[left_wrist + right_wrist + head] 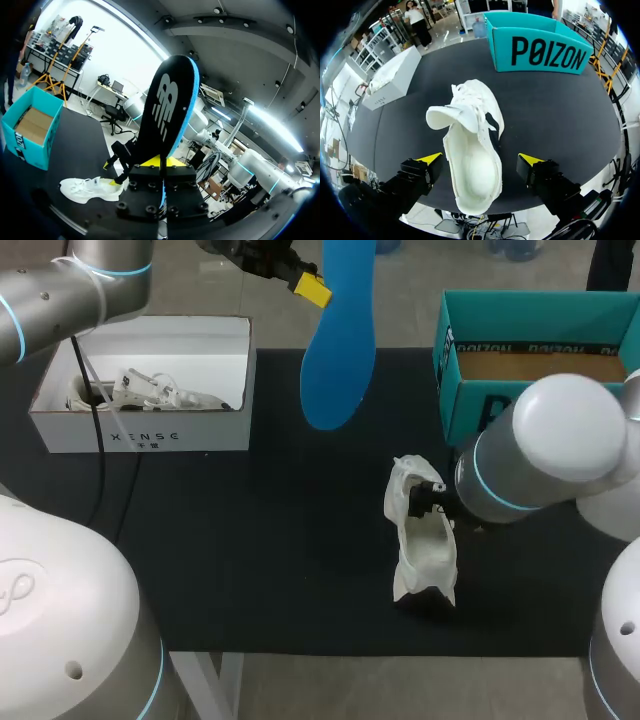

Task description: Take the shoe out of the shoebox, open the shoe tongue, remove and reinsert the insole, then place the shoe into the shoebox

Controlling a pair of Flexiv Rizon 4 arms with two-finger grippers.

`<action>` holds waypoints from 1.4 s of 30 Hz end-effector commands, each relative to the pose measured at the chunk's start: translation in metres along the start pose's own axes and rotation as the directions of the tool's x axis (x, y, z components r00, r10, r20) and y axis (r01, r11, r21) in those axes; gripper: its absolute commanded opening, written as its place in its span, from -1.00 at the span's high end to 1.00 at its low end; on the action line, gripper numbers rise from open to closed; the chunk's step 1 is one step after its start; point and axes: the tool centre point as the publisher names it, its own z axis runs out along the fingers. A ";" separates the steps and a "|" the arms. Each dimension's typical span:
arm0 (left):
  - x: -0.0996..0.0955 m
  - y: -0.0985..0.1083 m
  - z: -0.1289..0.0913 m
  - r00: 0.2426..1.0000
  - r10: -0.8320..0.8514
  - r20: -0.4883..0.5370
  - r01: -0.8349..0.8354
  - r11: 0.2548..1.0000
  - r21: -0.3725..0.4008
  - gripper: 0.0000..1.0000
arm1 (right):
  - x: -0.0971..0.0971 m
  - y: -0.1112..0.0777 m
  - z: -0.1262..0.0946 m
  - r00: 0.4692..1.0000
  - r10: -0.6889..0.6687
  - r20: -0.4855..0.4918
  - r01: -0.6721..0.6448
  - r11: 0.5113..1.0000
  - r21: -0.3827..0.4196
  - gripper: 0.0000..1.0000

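Up above the tabletop: our left pincer is clamped on the narrow end of the blue insole, so it stands in the air with the broad end pointing up.
Shoe: the white sneaker sits on the black tabletop, out of both boxes and near the teal one. Its tongue is flipped forward and the inside is wide open.
Right pincer: the fingers are spread on either side of the sneaker's heel end. As far as we can see, they aren't touching it.
Insole handling: it looks thin, light and bendy. We'd keep the grip near one end and feed the broad end in first, since it'll probably buckle if shoved.
Sneaker handling: we'd guess it's light with a soft upper, so it'll squash and skid. The firmer sole edge around the heel looks like the best place to pinch.
Teal shoebox: it's open, and only the brown cardboard floor shows, nothing in it.
White box: it's open with something white and lacy inside. That may be another shoe or stuffing; we can't tell.
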 end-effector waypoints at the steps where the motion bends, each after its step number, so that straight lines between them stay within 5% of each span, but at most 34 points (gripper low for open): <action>1: 0.000 0.000 0.000 1.000 0.000 -0.001 0.000 1.000 -0.002 1.00 | -0.024 0.028 -0.027 0.993 -0.043 -0.113 0.056 0.992 0.116 -1.00; 7: 0.000 0.000 0.000 1.000 0.000 -0.001 0.000 1.000 -0.002 1.00 | -0.037 0.055 -0.029 0.978 -0.011 -0.206 0.035 0.993 0.114 -1.00; 9: 0.000 0.000 0.000 1.000 0.000 -0.001 0.000 1.000 -0.002 1.00 | -0.040 0.065 -0.033 0.979 -0.001 -0.206 0.011 0.999 0.045 -1.00; 30: 0.000 0.000 0.000 1.000 0.000 -0.001 0.000 1.000 -0.002 1.00 | -0.040 0.065 -0.033 0.979 -0.001 -0.206 0.011 0.999 0.045 -1.00; 36: 0.000 0.000 0.000 1.000 0.000 -0.001 0.000 1.000 -0.002 1.00 | -0.046 0.072 -0.045 0.863 0.032 -0.504 -0.004 0.998 0.058 -1.00; 42: 0.000 0.000 0.000 1.000 0.000 -0.001 0.000 1.000 -0.002 1.00 | -0.037 0.087 -0.062 0.736 0.095 -0.670 -0.047 0.995 0.090 -1.00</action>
